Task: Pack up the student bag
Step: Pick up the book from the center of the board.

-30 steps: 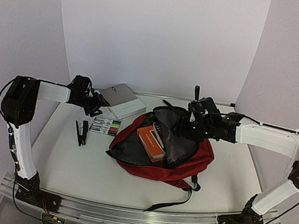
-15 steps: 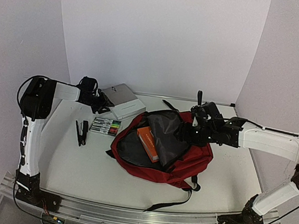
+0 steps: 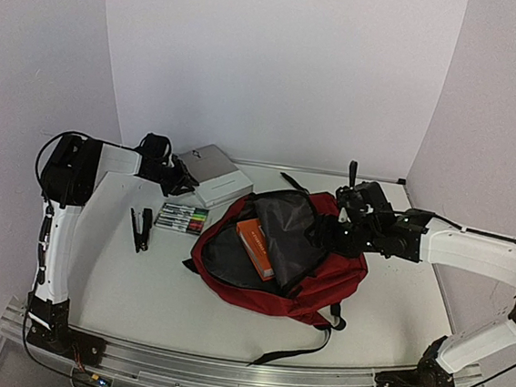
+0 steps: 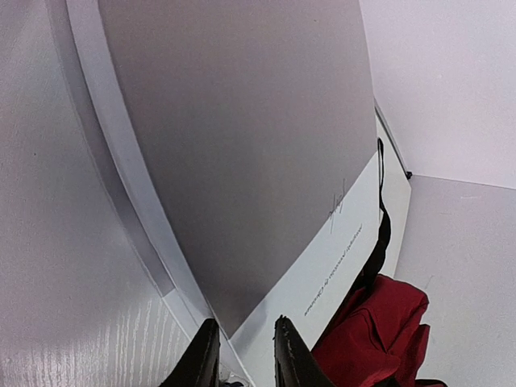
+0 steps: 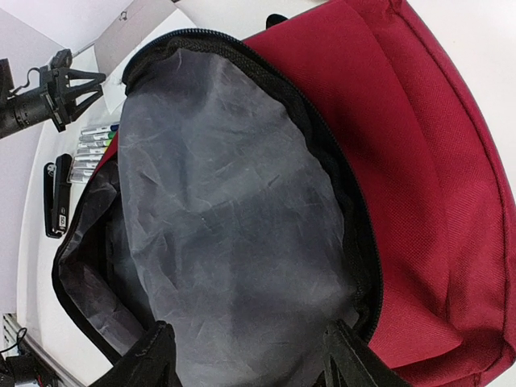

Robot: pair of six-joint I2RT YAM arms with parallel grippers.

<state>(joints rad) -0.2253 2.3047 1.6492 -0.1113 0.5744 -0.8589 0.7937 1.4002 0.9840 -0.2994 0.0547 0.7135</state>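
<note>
Rightward the right gripper [image 5: 248, 343] has drifted, jaws spread wide, empty, over the grey lining of the student bag [image 3: 334, 276], which lies unzipped mid-table; left gripper [image 4: 244, 329] nearly closed at the grey book [image 4: 242, 145] corner; grasp unclear.

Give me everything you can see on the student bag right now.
The student bag is a red fabric backpack lying flat on the table, main compartment unzipped and gaping. A black zipper rims the opening; crumpled grey lining shows inside, with an orange book lying in it. Black straps trail toward the near edge. The right gripper, open, hovers over the lining at the mouth.
</note>
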